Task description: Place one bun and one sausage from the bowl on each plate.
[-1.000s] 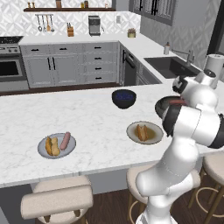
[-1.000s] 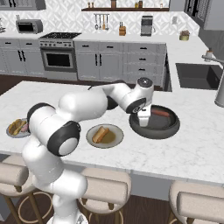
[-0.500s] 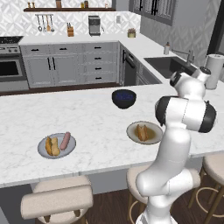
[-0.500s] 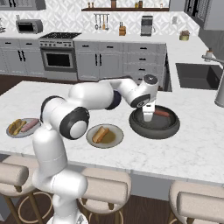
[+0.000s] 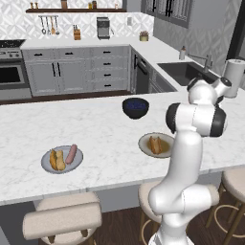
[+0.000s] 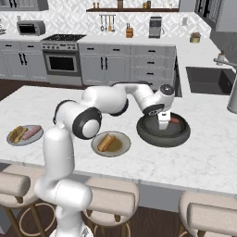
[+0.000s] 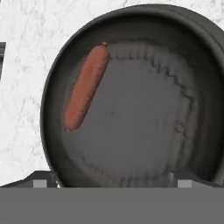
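Note:
A pinkish-red sausage lies in the shallow black pan, left of its middle in the hand view. My gripper hangs open just above this pan, pointing down beside that sausage, with nothing between its fingers. The grey plate carries a bun and a sausage. On the cream-rimmed plate sits one bun. The dark blue bowl stands behind this plate on the counter.
The white marble island runs across both base views, with stools along its near edge. My own arm arches over the counter between the cream-rimmed plate and the pan. A sink lies on the far counter to the right.
The arm has swung right and the hand has come to hang over the pan's middle. The jaws have stayed open. Plates, bowl and pan have not moved.

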